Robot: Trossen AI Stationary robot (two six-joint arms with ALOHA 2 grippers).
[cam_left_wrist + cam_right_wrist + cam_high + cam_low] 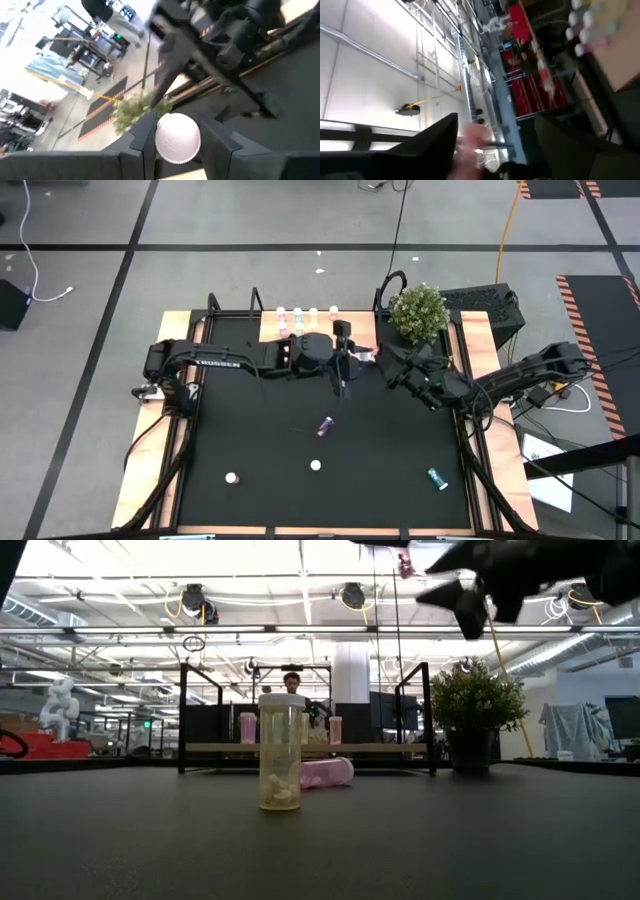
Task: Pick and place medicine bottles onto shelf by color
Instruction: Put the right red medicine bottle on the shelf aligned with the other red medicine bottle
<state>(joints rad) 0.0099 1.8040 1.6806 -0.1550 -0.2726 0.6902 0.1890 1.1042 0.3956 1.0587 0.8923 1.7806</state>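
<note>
The left gripper (176, 142) is clamped on a medicine bottle whose round white cap (178, 138) sits between its two dark fingers; from above, that gripper (343, 365) hangs over the black tabletop (260, 430) just in front of the shelf (270, 328). The right gripper (385, 370) is just beside it, reaching in from the right side, and its dark fingers (432, 135) stand apart; a pinkish blur lies between them in its wrist view, though I cannot tell what that is or whether it is touched. The shelf is a flat light-wood board with thin black end brackets, and a row of small white-capped bottles (306, 313) stands along its far edge. A leafy potted plant (418, 311) stands at the shelf's right end, close to the right arm. On the matte tabletop a magenta bottle (324, 426) lies on its side mid-table, a clear yellowish bottle (280, 752) stands upright near the front, another white-capped one (231, 478) stands left of it, and a green bottle (437, 478) lies toward the front right.
</note>
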